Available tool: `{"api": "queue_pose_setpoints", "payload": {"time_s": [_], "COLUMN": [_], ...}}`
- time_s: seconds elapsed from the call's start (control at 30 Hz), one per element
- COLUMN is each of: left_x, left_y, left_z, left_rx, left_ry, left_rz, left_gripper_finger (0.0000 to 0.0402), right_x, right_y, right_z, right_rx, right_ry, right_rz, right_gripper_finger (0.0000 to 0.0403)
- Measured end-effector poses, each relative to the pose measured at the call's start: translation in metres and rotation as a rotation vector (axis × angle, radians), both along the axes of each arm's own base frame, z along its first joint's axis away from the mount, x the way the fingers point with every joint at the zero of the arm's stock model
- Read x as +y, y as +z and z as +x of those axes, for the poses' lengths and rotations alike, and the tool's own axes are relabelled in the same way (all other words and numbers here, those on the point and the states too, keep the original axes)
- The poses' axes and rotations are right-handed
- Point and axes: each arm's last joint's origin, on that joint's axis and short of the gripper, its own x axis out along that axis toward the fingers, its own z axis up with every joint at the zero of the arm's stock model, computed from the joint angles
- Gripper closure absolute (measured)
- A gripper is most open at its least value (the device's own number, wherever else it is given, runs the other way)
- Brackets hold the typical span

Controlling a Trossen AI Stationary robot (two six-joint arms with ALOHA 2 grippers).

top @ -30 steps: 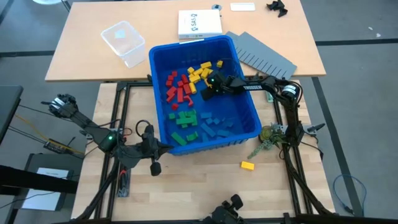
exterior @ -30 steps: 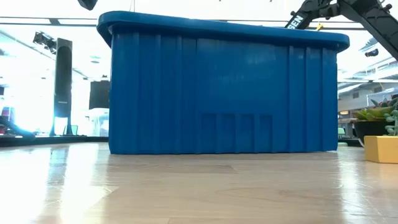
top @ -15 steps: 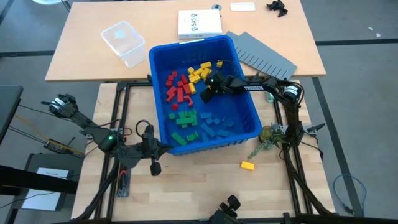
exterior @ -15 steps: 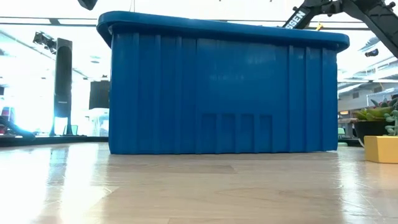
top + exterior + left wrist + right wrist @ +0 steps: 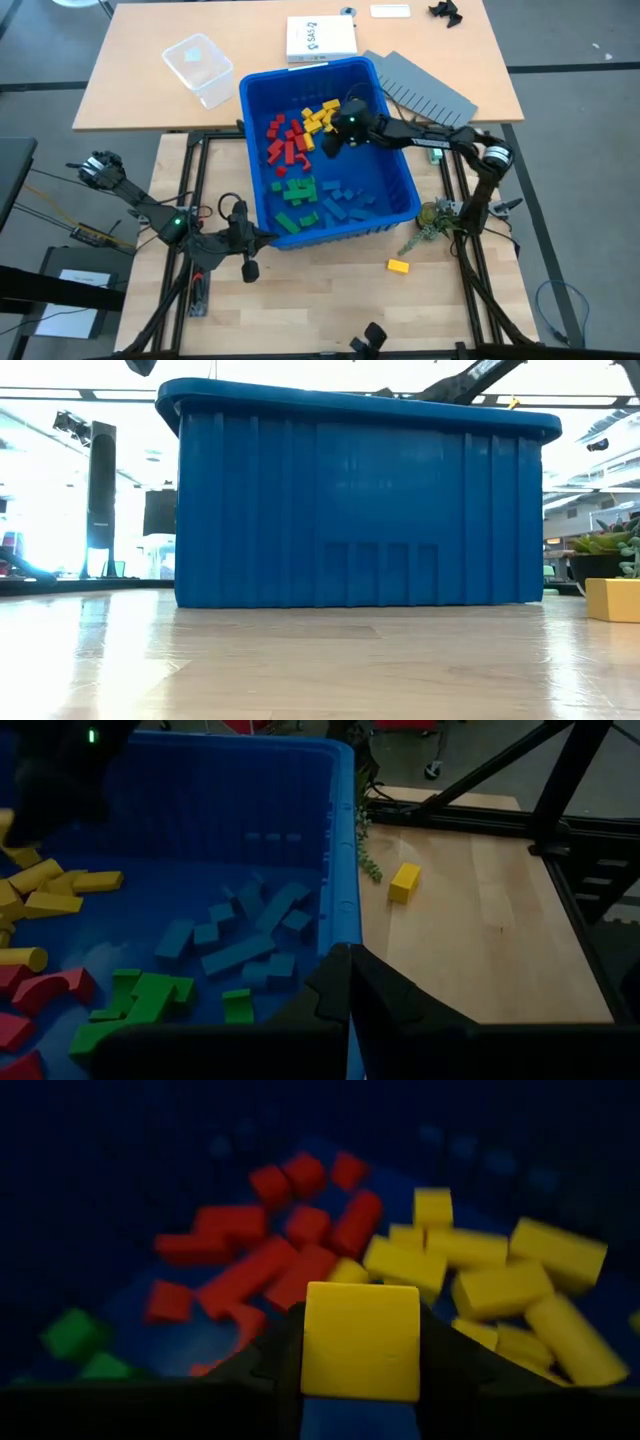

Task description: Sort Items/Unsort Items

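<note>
While the right gripper (image 5: pixel 360 1380) hangs over the yellow pile (image 5: pixel 318 118) at the far side of the bin (image 5: pixel 400 200), its fingers are clamped on a yellow block (image 5: pixel 361 1342), one finger on each side face. My judgement is that the step in hand is lifting this block away from the yellow pile. To do it well I would keep the clamp steady, rise until the block is well above the pile, and only then move sideways, so it does not bump into the red blocks (image 5: pixel 286 140) just left of the pile. The green blocks (image 5: pixel 297 193) lie nearer in the bin, with the blue blocks (image 5: pixel 350 200) to their right. One stray yellow brick (image 5: pixel 399 265) sits on the near table (image 5: pixel 300 310), right of the bin and outside it. The left gripper (image 5: pixel 345 995) waits at the bin's near left corner, fingers together and holding nothing.

Hidden or unclear: from above, the right gripper covers the held block, so only the right wrist view shows the grip. The low view shows only the bin's outer wall, with nothing of its contents. How high the block hangs above the pile I cannot tell; it appears clear of the others. Whether some pieces are bricks or wedges is hard to make out.
</note>
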Motion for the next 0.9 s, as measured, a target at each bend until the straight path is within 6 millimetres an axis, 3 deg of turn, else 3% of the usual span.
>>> {"api": "queue_pose_setpoints", "payload": {"time_s": [0.4,0.67,0.9], "left_x": [0.0,0.0,-0.001], "left_y": [0.0,0.0,0.001], "left_z": [0.0,0.0,0.001], "left_rx": [-0.001,-0.002,-0.014], "left_ry": [0.0,-0.001,-0.004], "left_rz": [-0.001,-0.002,-0.013], "left_gripper_finger": [0.0387,0.0387,0.0387], "right_x": [0.072,0.14,0.208], "right_y": [0.074,0.102,0.114], "right_z": [-0.012,-0.021,-0.036], "right_rx": [-0.129,-0.178,-0.186], "right_ry": [0.205,0.394,0.599], "right_rz": [-0.159,-0.173,-0.141], "right_gripper_finger": [0.0271,0.0271,0.0271]}}
